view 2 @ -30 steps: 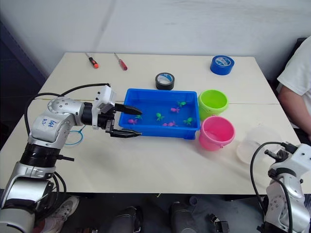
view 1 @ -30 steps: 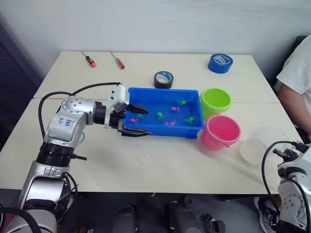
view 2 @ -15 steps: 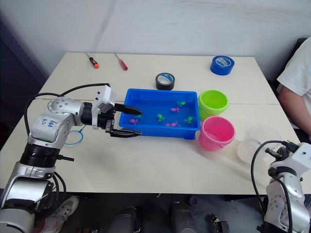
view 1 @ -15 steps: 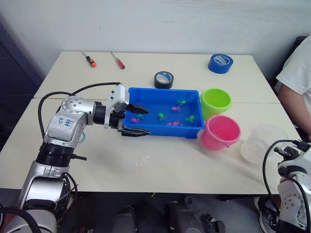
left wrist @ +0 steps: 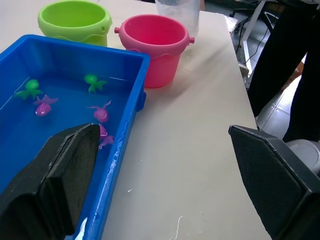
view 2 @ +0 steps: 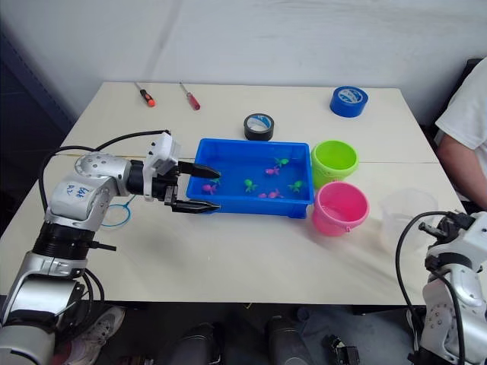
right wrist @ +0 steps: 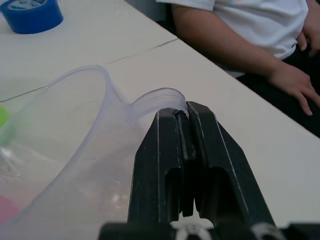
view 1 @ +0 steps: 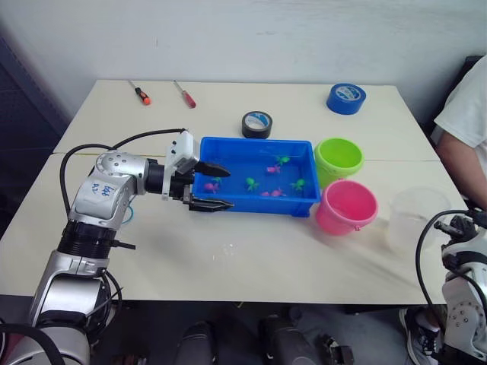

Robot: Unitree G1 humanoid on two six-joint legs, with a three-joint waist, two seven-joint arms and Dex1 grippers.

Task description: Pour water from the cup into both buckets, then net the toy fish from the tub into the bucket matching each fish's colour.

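Right gripper (right wrist: 182,117) at lower right, clenched on the handle of the cup (view 1: 415,217); left gripper (view 1: 217,186) released, fingers spread over the near-left rim of the tub (view 1: 251,146) at centre; toy fish (view 1: 249,181) inside; pink bucket (view 1: 346,207), then green bucket (view 1: 338,158), right of the tub.

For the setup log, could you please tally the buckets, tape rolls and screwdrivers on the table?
Buckets: 2 (lime green bucket, pink bucket)
Tape rolls: 2 (blue tape roll, black tape roll)
Screwdrivers: 2 (orange-handled screwdriver, red-handled screwdriver)
Total: 6
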